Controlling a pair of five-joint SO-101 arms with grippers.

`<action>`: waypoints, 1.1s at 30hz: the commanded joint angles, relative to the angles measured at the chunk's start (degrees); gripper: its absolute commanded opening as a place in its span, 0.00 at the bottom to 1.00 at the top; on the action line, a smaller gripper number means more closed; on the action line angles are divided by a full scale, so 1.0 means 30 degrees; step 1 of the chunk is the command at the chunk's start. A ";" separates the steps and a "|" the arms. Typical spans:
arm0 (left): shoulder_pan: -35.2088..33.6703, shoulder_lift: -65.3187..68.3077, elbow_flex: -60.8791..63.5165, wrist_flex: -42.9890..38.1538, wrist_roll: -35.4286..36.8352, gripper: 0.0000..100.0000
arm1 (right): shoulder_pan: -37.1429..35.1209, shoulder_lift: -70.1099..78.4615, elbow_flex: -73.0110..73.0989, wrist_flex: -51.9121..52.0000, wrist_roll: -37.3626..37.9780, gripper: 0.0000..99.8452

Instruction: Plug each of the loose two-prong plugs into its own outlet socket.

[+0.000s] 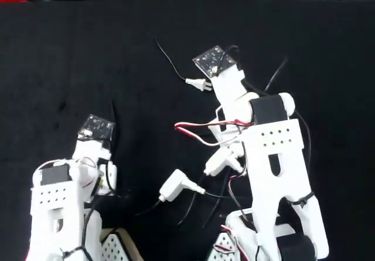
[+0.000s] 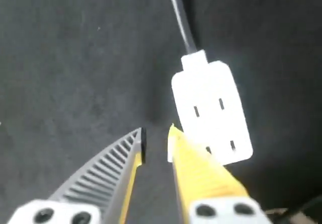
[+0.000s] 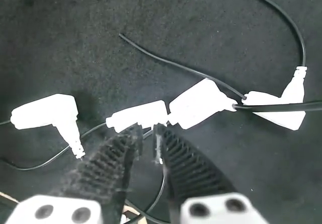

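Over the black cloth (image 1: 88, 50), left claw (image 2: 156, 136) and right claw (image 3: 146, 133) sit slightly parted (both empty) beside cords (image 3: 166, 63).

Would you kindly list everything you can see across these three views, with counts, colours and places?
table cover: one, black, under everything.
angled plug: one, white, loose on the cover's near side.
small two-prong plug: one, white on a black cord, by the far end of the right arm.
outlet socket: one, white with a black cord, just ahead of the left hand.
straight plug and inline socket: one each, white, touching end to end, ahead of the right hand.
end connector: one, white, beside the inline socket.
left arm, right arm: two, white.
left hand: grey and yellow fingers, slightly apart, empty.
right hand: dark fingers, slightly apart, empty.
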 commanded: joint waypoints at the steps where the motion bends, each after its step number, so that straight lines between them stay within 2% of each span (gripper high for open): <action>1: 0.1509 -0.0410 -0.0513 -0.0205 0.1055 0.10 | 0.0264 -0.0015 0.0132 -0.0322 0.0088 0.05; 5: 0.3883 -0.0410 -0.0718 -0.0322 0.2462 0.10 | 0.0234 -0.0015 0.0132 -0.0322 0.0088 0.05; 11: 0.8601 -0.0410 -0.1040 -0.0352 0.3897 0.10 | 0.0234 -0.0015 0.0132 -0.0322 0.0088 0.05; 18: 1.0652 -0.0410 -0.2974 -0.0352 0.4484 0.10 | 0.0234 -0.0015 0.0132 -0.0322 0.0088 0.05; 23: 1.1678 -0.0410 -0.3355 -0.0352 0.4337 0.22 | 0.0234 -0.0015 0.0103 -0.0322 0.0088 0.05; 24: 1.1648 -0.0410 -0.3385 -0.0352 0.4103 0.23 | 0.0234 -0.0015 0.0103 -0.0322 0.0088 0.05; 26: 1.1385 -0.0410 -0.3707 0.0029 0.2081 0.23 | 0.0234 -0.0015 0.0103 -0.0322 0.0088 0.05; 33: 0.7311 -0.0498 -0.7106 0.4190 -0.6212 0.23 | 0.0234 -0.0015 0.0103 -0.0322 0.0088 0.05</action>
